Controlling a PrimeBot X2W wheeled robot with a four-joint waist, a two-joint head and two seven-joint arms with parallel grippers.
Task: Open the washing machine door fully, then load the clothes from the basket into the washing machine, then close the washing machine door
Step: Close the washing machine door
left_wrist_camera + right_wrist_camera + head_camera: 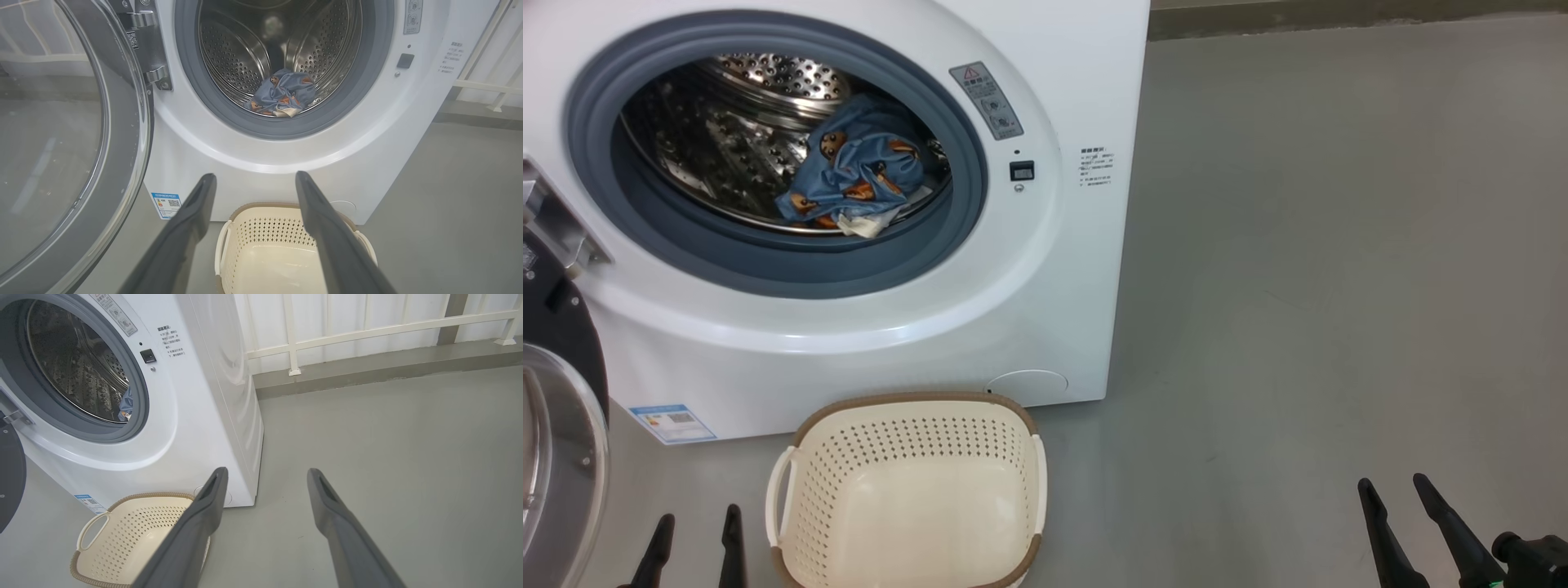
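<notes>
The left end effector (698, 520) and right end effector (1393, 483) gape empty; the stiff washing machine door (126, 155) at nine o'clock should swing lightly, pushed at its rim.

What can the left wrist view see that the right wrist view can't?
Left wrist view: the clear glass of the washing machine door, its hinge, and the open left gripper. Right wrist view: the machine's plain side wall and the open right gripper. Both: the front of the washing machine, the clothes lying in its drum, and the empty basket on the floor.
</notes>
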